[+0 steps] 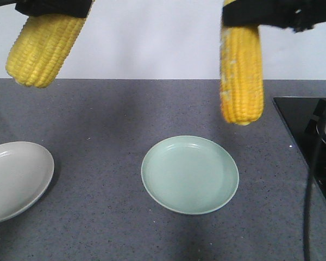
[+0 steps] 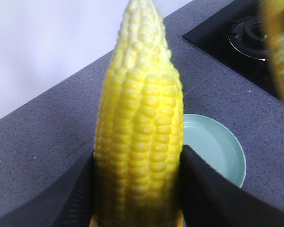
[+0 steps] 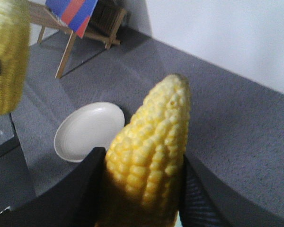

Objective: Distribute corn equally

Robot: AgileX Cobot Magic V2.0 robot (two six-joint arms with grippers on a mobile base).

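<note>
The left gripper (image 2: 137,189) clamped a bright yellow corn cob (image 1: 41,46) aloft. The right gripper (image 3: 142,189) pinched another yellow cob (image 1: 242,76) near the round pale-green plate (image 1: 190,174).

The front-facing view looks down across the grey worktop (image 1: 125,109) toward the white wall at its far edge, with the green plate (image 1: 190,174) near the middle. Each wrist view sits right behind its hand, so a cob fills the foreground. The left wrist view shares the green plate (image 2: 213,146); the right wrist view shares the white plate (image 3: 87,130) at the worktop's left edge (image 1: 16,176).
</note>
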